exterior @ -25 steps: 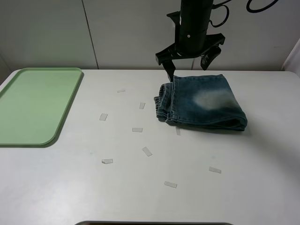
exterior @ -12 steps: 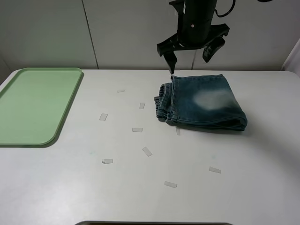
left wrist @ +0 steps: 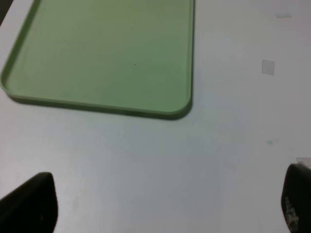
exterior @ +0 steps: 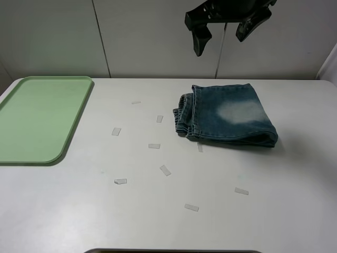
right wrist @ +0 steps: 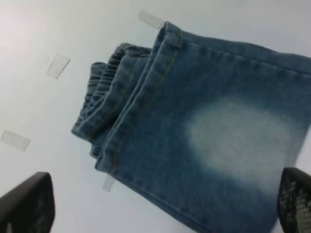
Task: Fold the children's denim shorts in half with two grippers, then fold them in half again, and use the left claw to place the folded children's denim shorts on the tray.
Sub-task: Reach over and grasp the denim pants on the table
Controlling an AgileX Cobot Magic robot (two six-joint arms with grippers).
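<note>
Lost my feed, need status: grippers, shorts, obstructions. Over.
Right gripper open, high above folded shorts. Left gripper open near empty tray. Shorts on table, unheld. Flat tape scraps between shorts and tray.

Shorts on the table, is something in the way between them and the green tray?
Nothing big. Between the shorts and the tray there is only the white table with a few small, flat, pale strips lying on it. They look too thin to block anything.

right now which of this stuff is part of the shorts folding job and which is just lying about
For the job: denim shorts, green tray, right gripper, left gripper.
Lying about: small clear strips scattered on the table.
</note>
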